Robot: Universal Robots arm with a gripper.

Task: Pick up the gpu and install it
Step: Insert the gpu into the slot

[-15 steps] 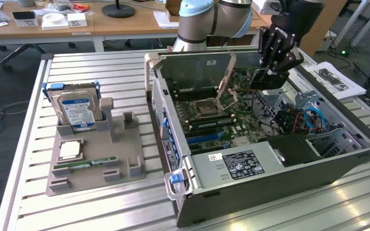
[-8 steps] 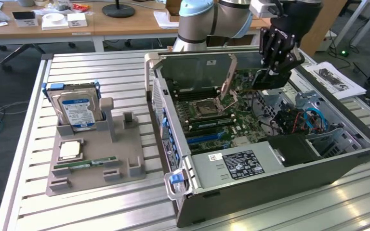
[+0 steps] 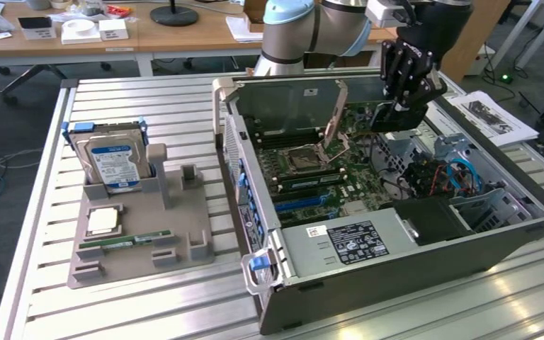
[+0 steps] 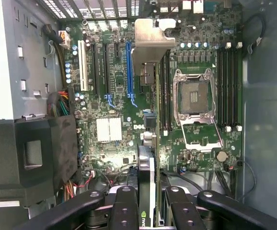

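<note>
My claw (image 3: pixel 406 106) clamps the gpu (image 4: pixel 148 167), already picked up, above the motherboard (image 3: pixel 338 177) at two o'clock of the CPU socket (image 3: pixel 308 157), exterior view; not yet seated.

Silver-grey arm (image 3: pixel 343 25) with pale blue joint caps; black gripper (image 3: pixel 402 106) of linked bars with round pivot pins

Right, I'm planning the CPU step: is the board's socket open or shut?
Open. The socket shows bare contacts with no chip in it, and its metal frame stands swung up off it.
</note>
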